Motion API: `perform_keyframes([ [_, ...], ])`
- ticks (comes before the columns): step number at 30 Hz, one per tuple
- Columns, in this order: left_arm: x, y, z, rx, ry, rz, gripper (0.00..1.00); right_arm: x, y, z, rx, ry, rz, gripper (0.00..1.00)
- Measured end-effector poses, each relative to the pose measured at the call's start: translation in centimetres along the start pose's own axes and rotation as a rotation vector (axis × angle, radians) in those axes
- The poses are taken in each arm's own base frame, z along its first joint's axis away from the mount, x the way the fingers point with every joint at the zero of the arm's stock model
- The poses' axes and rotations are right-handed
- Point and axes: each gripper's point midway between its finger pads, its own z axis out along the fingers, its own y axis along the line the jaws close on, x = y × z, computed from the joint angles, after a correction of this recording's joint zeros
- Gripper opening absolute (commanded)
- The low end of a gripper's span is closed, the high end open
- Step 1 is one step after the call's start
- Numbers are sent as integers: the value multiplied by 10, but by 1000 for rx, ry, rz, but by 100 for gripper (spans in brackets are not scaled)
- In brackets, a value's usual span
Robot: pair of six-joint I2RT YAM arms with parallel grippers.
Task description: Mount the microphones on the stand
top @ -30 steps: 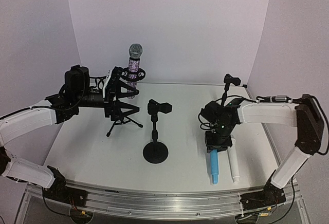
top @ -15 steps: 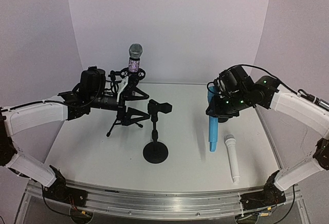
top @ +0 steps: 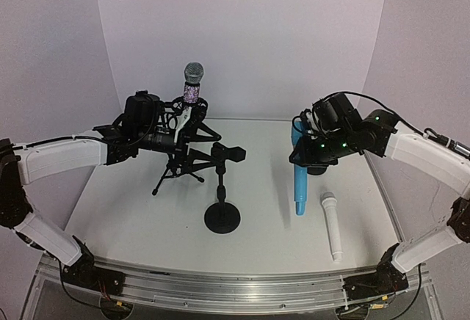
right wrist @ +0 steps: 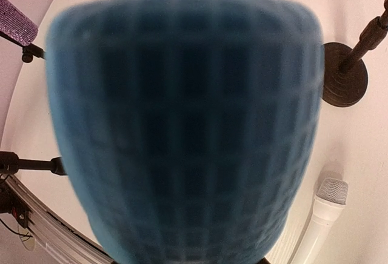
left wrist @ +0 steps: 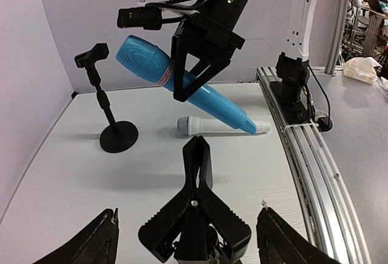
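One of the three is done, by my reading: the purple microphone [top: 193, 85] stands upright in the cradle of the tripod stand [top: 173, 173] at the far left, with its head up. The blue microphone [top: 299, 184] is in the air at the right, tilted with its tail hanging down toward the table [top: 132, 217]. The right gripper [top: 305, 160] is pinched round its upper body just below the head. The white microphone [top: 333, 230] lies flat on the near right of the table, head toward the far side and apart from the blue one, so two are left to fit. Two holders look empty: the middle stand [top: 222, 217] and a second one at the far right [left wrist: 103, 103]. The left gripper [left wrist: 188, 227] has its fingers spread wide and holds nothing. In its wrist view the black clip [top: 229, 153] of the middle stand sits between them, seemingly untouched. The purple body is glittery and rough under a silver mesh ball. The blue one is smooth matte plastic, tapering to the tail, with a fine grid on its rounded head. The white one is a plain slim cylinder with a pale mesh head. The stands are thin black rods, two on flat round bases, and the clip is shaped like a spring peg.
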Motion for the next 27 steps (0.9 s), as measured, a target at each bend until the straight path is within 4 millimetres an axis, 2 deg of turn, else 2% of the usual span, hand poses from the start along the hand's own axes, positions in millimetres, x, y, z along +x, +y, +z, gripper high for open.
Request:
perform_keyframes([
  [5, -6, -2, 0, 21, -15, 12, 70, 3, -1, 3, -2, 7, -7, 0],
  [17, -2, -5, 0, 37, -3, -7, 69, 8, -3, 5, 5, 16, -14, 0],
  [23, -2, -5, 1, 37, -1, 1, 59, 8, -3, 4, 3, 14, -14, 0],
  [27, -1, -5, 1, 37, 2, 8, 57, 6, -3, 2, -1, 7, -13, 0],
])
